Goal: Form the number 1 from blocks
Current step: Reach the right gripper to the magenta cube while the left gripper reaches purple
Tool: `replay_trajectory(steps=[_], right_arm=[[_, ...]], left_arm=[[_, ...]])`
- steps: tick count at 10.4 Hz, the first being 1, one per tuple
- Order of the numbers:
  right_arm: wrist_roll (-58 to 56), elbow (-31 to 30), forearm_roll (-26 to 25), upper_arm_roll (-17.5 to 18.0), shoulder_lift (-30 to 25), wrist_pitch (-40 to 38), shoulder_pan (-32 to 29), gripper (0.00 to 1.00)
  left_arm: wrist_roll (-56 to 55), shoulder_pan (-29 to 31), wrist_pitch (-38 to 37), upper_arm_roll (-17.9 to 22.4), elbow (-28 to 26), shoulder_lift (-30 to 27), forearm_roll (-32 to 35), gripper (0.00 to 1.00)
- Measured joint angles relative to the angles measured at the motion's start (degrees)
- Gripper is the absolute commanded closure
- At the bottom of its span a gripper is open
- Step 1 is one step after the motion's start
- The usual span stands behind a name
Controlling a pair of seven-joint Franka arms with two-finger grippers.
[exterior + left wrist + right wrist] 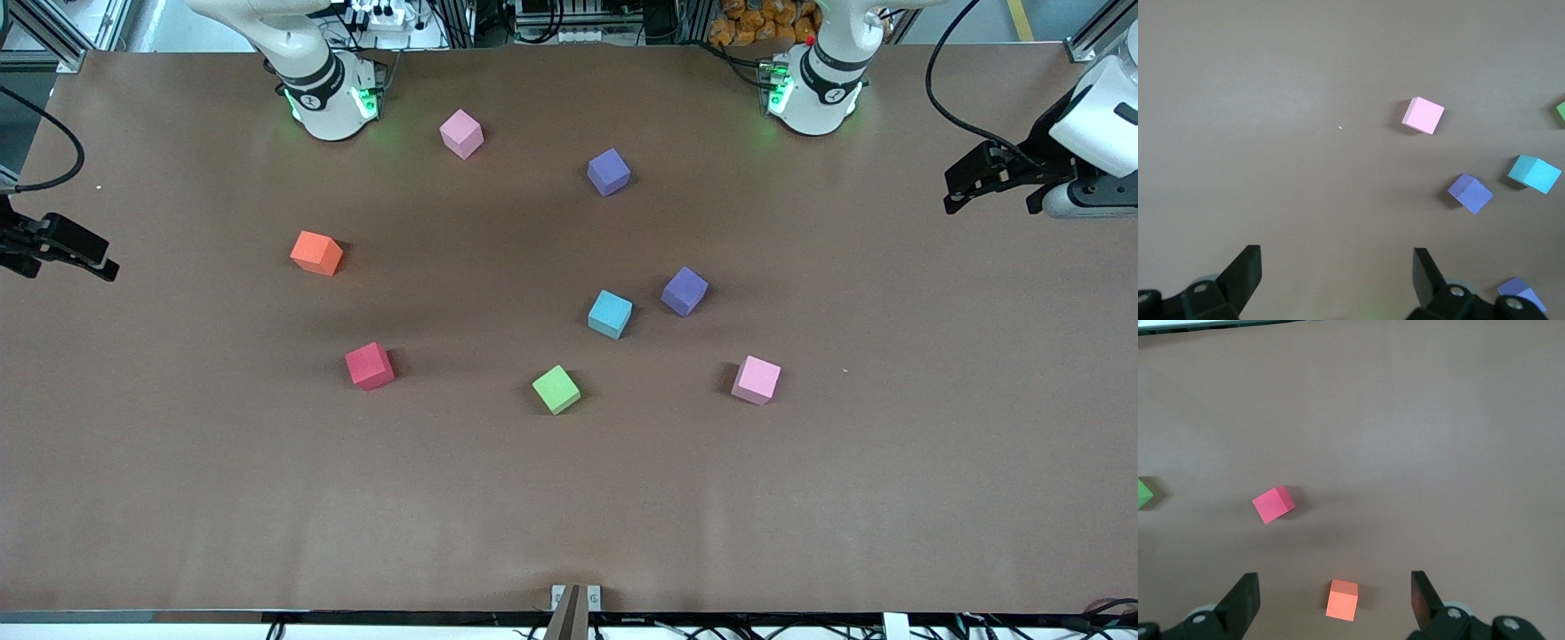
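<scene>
Eight blocks lie scattered mid-table. One pink block [608, 172] is closest to the robot bases; a purple block [685, 291] sits beside the light blue block [610, 314]. The green block [556, 389] and red block [369, 366] lie nearer the front camera. My left gripper [956, 191] hangs open over the left arm's end of the table, holding nothing. My right gripper [89, 253] hangs open and holds nothing over the right arm's end. The left wrist view shows both purple blocks [1470, 193] [1518, 292] and the light blue block [1535, 173]. The right wrist view shows the red block [1273, 504].
An orange cube [316, 252] lies toward the right arm's end. One pink cube [461, 133] sits close to the right arm's base. Another pink cube [757, 380] lies beside the green block, toward the left arm's end. A small metal bracket [575, 597] sits at the table's front edge.
</scene>
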Motion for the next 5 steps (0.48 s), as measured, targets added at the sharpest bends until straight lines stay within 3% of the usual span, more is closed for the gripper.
replay_trajectory(steps=[5], right_arm=[[0.0, 0.0, 0.0, 0.0, 0.0, 0.0, 0.0, 0.00]], left_arm=[[0.0, 0.0, -0.4, -0.1, 0.0, 0.4, 0.0, 0.00]])
